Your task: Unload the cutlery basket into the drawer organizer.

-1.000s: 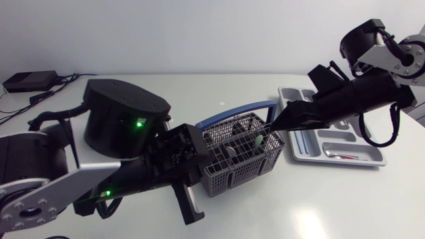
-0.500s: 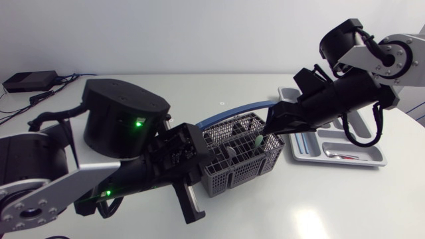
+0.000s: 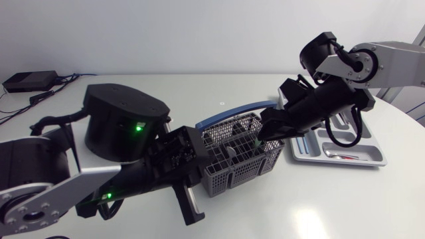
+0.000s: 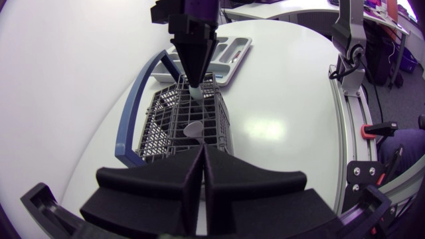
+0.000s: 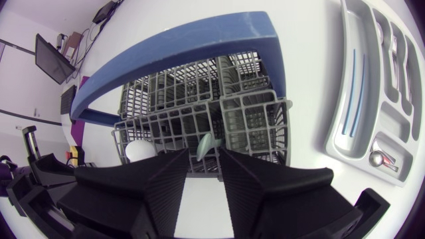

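Right jaws now deeper over the cutlery basket [image 3: 234, 161], spread around a green handle [image 5: 205, 147]; left jaws pressed together.

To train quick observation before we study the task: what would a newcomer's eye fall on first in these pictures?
First, the grey cutlery basket with its blue handle, mid-table, and the right gripper poised above a pale green utensil handle standing in it. Then the bulky black left arm in the foreground, with the left gripper shut at the basket's near end. Last, the grey drawer organizer on the right arm's side.
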### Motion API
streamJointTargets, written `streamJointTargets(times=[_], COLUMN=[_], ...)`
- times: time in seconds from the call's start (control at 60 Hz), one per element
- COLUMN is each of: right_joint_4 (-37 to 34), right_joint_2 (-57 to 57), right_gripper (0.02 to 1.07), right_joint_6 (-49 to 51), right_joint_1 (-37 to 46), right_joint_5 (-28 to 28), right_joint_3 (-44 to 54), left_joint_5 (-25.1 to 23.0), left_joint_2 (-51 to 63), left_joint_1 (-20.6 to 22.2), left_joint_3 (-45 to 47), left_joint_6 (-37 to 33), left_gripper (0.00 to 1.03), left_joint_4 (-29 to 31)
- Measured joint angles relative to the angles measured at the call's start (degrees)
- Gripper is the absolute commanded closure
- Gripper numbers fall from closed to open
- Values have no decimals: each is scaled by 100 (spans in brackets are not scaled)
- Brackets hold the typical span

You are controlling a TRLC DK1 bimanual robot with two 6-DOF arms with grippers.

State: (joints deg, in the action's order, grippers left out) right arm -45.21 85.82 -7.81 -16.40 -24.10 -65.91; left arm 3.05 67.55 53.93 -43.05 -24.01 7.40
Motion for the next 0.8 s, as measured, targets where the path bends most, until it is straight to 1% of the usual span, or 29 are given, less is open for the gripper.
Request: streamJointTargets(times=[0.067,0.133,0.183,0.45,0.5,0.533,0.55,0.6,0.7,0.8], right_joint_4=[20,35,42,42,42,42,42,39,42,42], right_joint_2=[35,59,83,153,166,184,188,208,238,260], right_gripper=[75,76,80,80,84,84,87,91,102,101], right_joint_6=[-17,-39,-79,-105,-109,-122,-122,-122,-125,-122], right_joint_1=[-2,0,-2,-52,-81,-90,-98,-120,-131,-153], right_joint_5=[0,7,17,39,63,63,68,129,153,168], right_joint_3=[-31,-55,-76,-107,-107,-107,-107,-107,-107,-107], left_joint_5=[0,0,0,0,0,0,0,0,0,0], left_joint_2=[0,0,0,0,0,0,0,0,0,0], left_joint_1=[0,0,0,0,0,0,0,0,0,0], left_joint_3=[17,26,28,31,31,31,31,31,31,31], left_joint_6=[2,0,2,0,0,2,2,0,2,0], left_gripper=[96,96,96,96,96,96,96,96,96,96], left_joint_4=[-2,-2,-2,-4,-4,-4,-4,-4,-4,-4])
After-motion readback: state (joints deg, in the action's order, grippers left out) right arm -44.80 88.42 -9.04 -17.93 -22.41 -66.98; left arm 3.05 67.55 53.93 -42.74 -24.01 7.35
